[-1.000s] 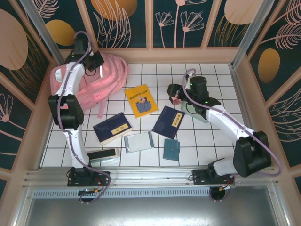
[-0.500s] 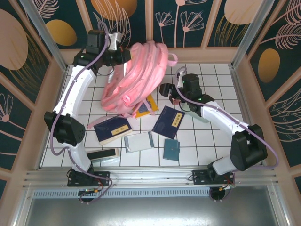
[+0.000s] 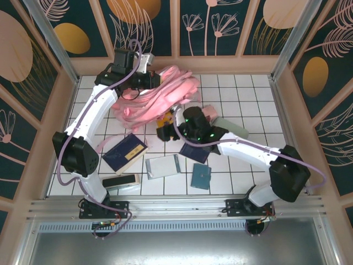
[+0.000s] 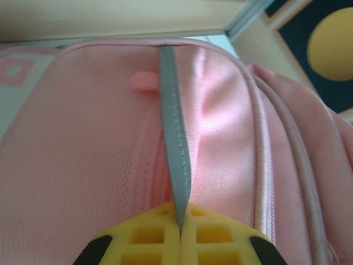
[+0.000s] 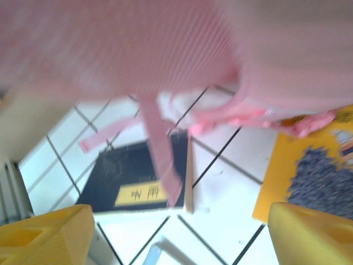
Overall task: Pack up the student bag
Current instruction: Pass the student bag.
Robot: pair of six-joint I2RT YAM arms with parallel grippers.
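The student bag (image 3: 160, 95) is a big pink backpack hanging tilted over the back middle of the tiled floor. My left gripper (image 3: 144, 78) holds it from the top left. In the left wrist view the yellow fingers (image 4: 160, 234) of my left gripper (image 4: 180, 223) are shut on a grey stripe (image 4: 172, 127) of the student bag (image 4: 71, 143). My right gripper (image 3: 164, 132) sits just below the bag's lower edge. Seen from the right wrist, the right gripper (image 5: 179, 237) is open and empty, with the blurred student bag (image 5: 165, 49) overhead and a pink strap (image 5: 160, 149) dangling in front.
A yellow book (image 3: 165, 118) lies partly under the bag. Dark blue books (image 3: 126, 153) (image 3: 193, 150), a grey notebook (image 3: 162, 165), a teal booklet (image 3: 201, 175) and a black-and-white case (image 3: 120, 182) are scattered on the floor. A pale green item (image 3: 233, 130) lies at the right. Walls enclose the cell.
The left gripper has lifted the bag off the back-left floor and carried it toward the middle. The right arm has swung left, under the bag's lower edge.
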